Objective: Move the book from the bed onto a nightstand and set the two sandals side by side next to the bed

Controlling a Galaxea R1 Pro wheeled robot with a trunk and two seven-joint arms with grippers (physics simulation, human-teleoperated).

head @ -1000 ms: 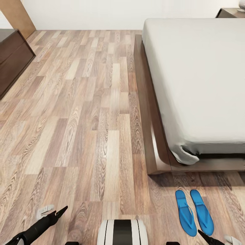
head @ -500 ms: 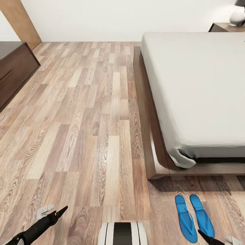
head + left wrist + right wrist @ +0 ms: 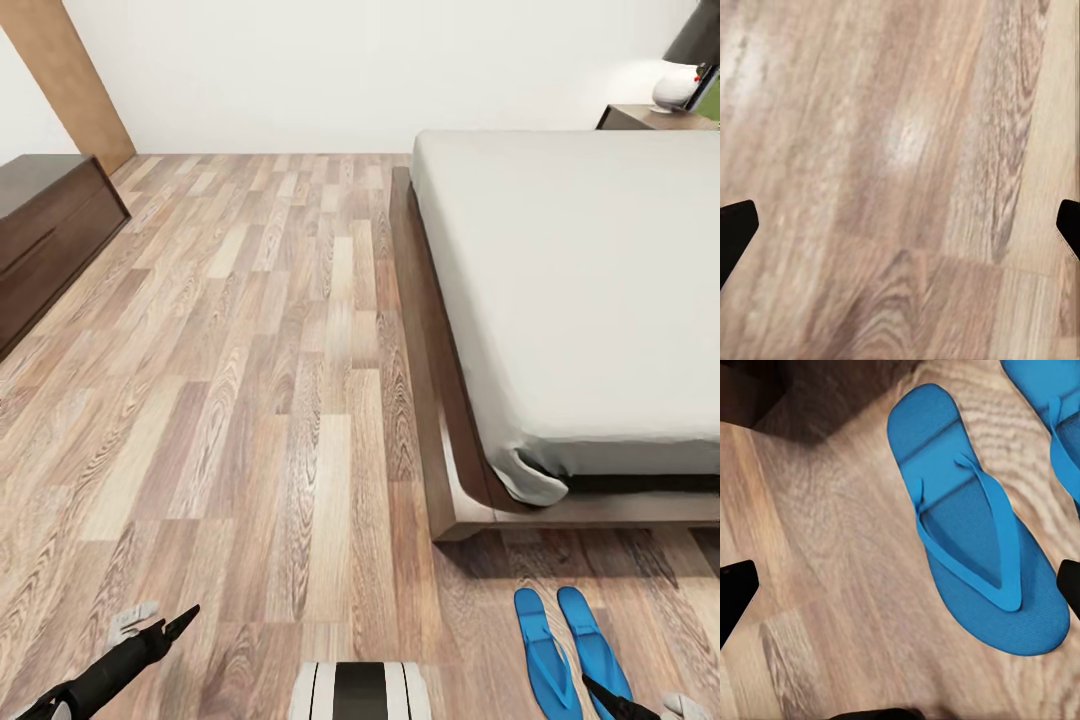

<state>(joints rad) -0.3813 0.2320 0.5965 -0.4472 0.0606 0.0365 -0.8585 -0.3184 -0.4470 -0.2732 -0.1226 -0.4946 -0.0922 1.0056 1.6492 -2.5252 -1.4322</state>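
Observation:
Two bright blue sandals (image 3: 545, 655) (image 3: 593, 645) lie side by side on the wood floor just off the foot corner of the bed (image 3: 570, 280). The bed has a grey mattress on a dark brown frame (image 3: 428, 380). My right gripper (image 3: 640, 708) hangs open low beside the sandals; its wrist view has one sandal (image 3: 971, 555) between the spread fingers and the other sandal (image 3: 1057, 412) at the edge. My left gripper (image 3: 160, 622) is open over bare floor (image 3: 900, 187). A nightstand (image 3: 640, 117) stands at the bed's far side. The book is out of view.
A white lamp (image 3: 678, 85) stands on the nightstand. A long low dark-brown bench (image 3: 45, 230) runs along the left wall, with a tan wooden panel (image 3: 70, 70) behind it. Wide plank floor (image 3: 260, 380) lies between bench and bed. My base's front (image 3: 360, 690) shows at the bottom.
The whole picture has shifted downward, so the camera has tilted up; the nightstand and lamp have come further into view. Sandals and bed stay where they were; both grippers have moved with the camera.

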